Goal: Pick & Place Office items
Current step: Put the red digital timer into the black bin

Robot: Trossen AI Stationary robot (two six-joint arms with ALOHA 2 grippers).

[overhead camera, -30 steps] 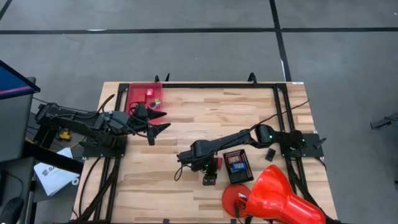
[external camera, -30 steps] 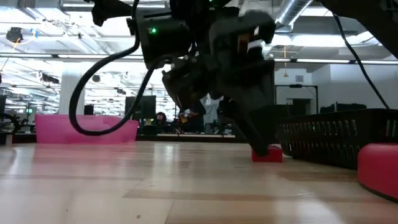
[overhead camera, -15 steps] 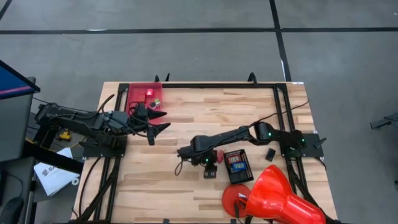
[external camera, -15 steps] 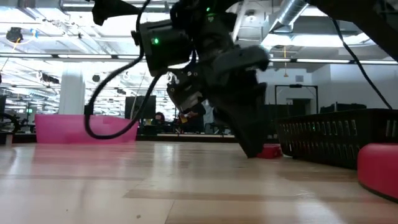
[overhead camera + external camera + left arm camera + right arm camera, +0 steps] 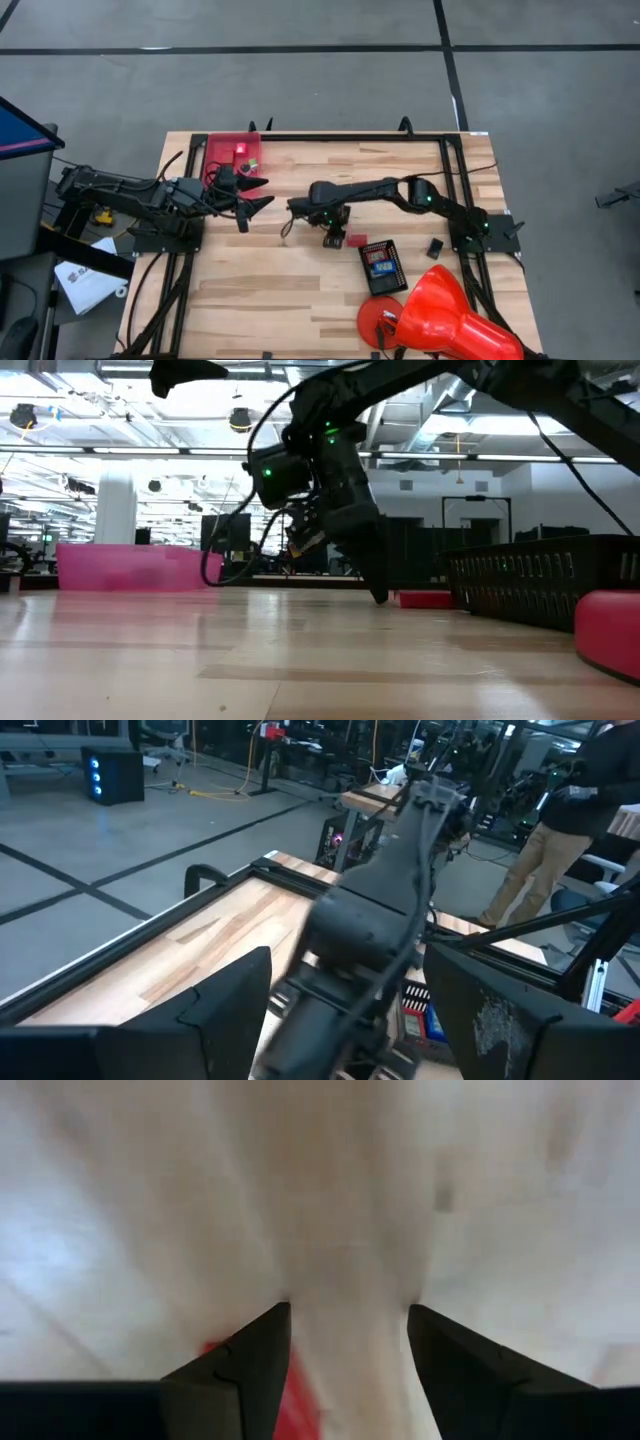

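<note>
The right end effector (image 5: 333, 238), fingers parted and holding nothing, hovers just beside a red block (image 5: 356, 241).

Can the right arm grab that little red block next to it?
Probably yes. The right pincer hangs just above the table with its fingers apart, and the red block lies right beside it on bare wood, clear of the black tray. Nothing seems to block the way.

The red piece (image 5: 300, 1390) beside the right hand (image 5: 348, 1340) is cut off, and the tabletop (image 5: 350, 1200) there is blurred.
</note>
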